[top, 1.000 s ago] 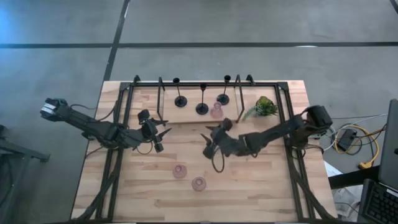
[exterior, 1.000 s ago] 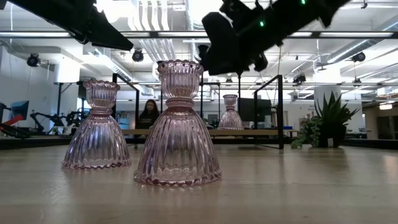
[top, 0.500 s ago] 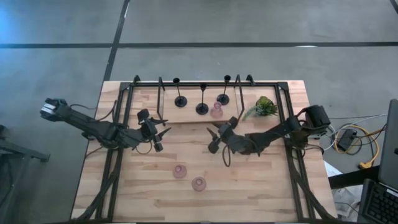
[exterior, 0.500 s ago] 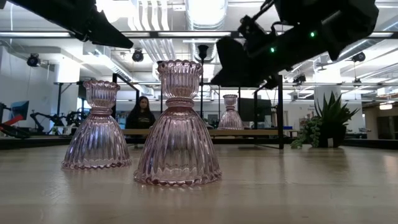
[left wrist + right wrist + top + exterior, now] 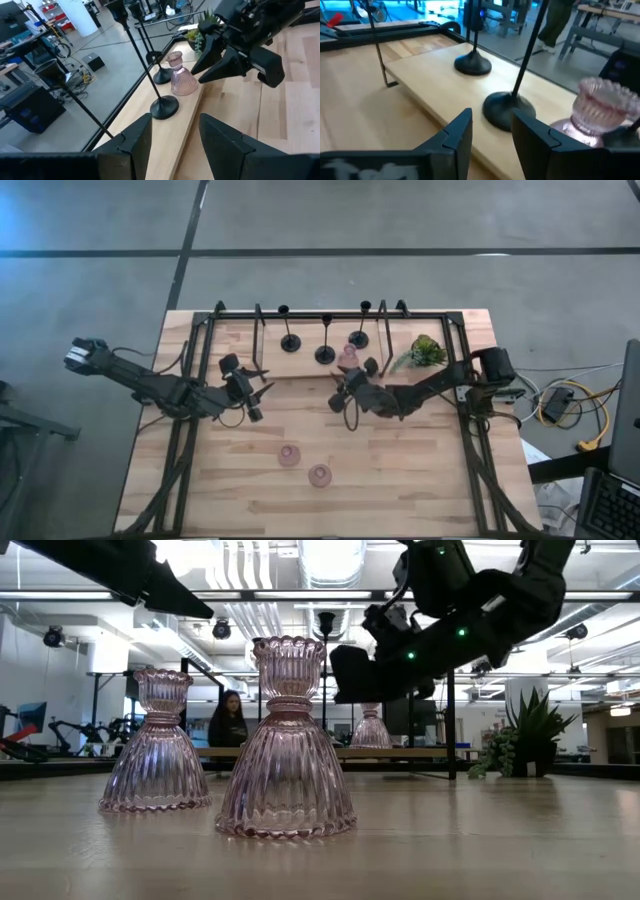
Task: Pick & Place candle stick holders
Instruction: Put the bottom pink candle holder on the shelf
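Seemingly two of the six candle stick holders were already placed; three black holders (image 5: pixel 324 353) and one pink holder (image 5: pixel 348 358) stood on the raised shelf (image 5: pixel 275 365) at the back of the worktop (image 5: pixel 420 470), inside the black rack frame (image 5: pixel 205 340); two pink holders (image 5: pixel 289 455) stood on the front of the worktop, near each other but apart, and by my reckoning those two had already been moved. Every holder stood upright, its long axis vertical, cup uppermost and wide base down. The right claw (image 5: pixel 345 402) hung just in front of the shelf by its pink holder, fingers spread and carrying nothing; the left claw (image 5: pixel 258 392) waited above the worktop's left middle, likewise spread and empty.
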Controlling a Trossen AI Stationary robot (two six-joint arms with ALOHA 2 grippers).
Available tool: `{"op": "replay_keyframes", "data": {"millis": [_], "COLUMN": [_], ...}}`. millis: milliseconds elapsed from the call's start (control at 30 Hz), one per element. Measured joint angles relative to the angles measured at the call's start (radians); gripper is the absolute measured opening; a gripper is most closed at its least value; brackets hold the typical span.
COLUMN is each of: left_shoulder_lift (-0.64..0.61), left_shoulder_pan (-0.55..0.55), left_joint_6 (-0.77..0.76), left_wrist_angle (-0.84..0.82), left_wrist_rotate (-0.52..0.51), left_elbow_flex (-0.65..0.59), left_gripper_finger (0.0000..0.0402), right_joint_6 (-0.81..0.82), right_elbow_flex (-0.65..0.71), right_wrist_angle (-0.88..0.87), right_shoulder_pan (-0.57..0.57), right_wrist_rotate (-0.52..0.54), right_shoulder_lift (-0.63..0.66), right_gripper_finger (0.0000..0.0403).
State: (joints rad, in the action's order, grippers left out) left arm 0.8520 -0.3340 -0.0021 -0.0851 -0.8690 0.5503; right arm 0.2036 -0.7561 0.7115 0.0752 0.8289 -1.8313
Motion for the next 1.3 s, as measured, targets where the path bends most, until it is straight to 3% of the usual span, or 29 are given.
{"op": "replay_keyframes", "data": {"millis": [333, 667, 1300], "left_shoulder_lift": [0.000, 0.000, 0.000], "left_shoulder_pan": [0.000, 0.000, 0.000], "left_joint_6": [-0.005, -0.024, -0.048], "left_wrist_angle": [0.014, 0.015, 0.015], "left_wrist_rotate": [-0.077, -0.078, -0.075], "left_elbow_flex": [0.000, 0.000, 0.000], "left_gripper_finger": [0.0167, 0.0167, 0.0167], "right_joint_6": [-0.021, 0.005, -0.004], "right_elbow_flex": [-0.009, -0.009, -0.009], "right_wrist_angle": [0.004, -0.006, -0.061], "right_shoulder_pan": [-0.085, -0.126, -0.133], "right_wrist_rotate": [-0.039, -0.044, -0.015], "right_shoulder_lift": [0.003, 0.003, 0.004], "right_gripper_finger": [0.0095, 0.0069, 0.0075]}}
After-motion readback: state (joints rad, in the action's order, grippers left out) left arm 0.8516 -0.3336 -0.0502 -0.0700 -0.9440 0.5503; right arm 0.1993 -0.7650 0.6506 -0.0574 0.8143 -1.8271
